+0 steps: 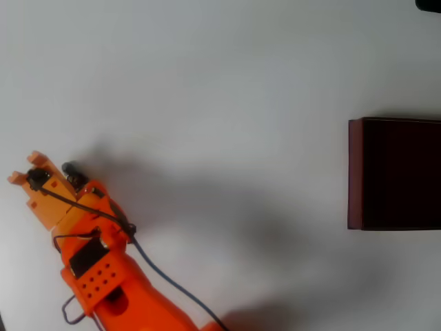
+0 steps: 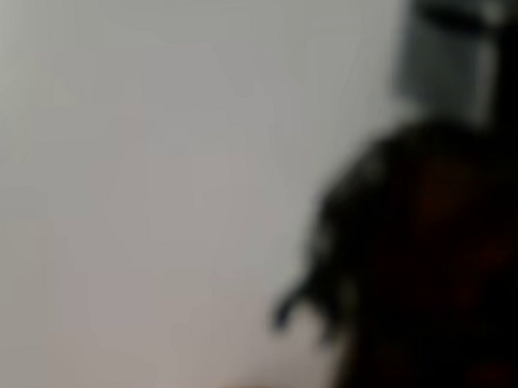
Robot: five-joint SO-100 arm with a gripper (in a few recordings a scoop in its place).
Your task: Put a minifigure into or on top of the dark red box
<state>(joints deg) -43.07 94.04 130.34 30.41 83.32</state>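
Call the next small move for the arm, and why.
Probably close on the minifigure and lift. In the overhead view it sits right beside the gripper at far left; the wrist view shows it blurred and very near. The box is far off at the right edge. Whether the jaws are already shut is unclear.

I see a plain white table [image 1: 207, 83]. At three o'clock in the overhead view, the box [image 1: 355, 172] has maroon walls and a near-black inside. At eight o'clock, my arm and claw [image 1: 41, 181] are bright orange, trailing a dark blue cable [image 1: 165, 276]. In the blurred wrist view, the minifigure [image 2: 435, 237] is grey-black with a blue-grey helmet.
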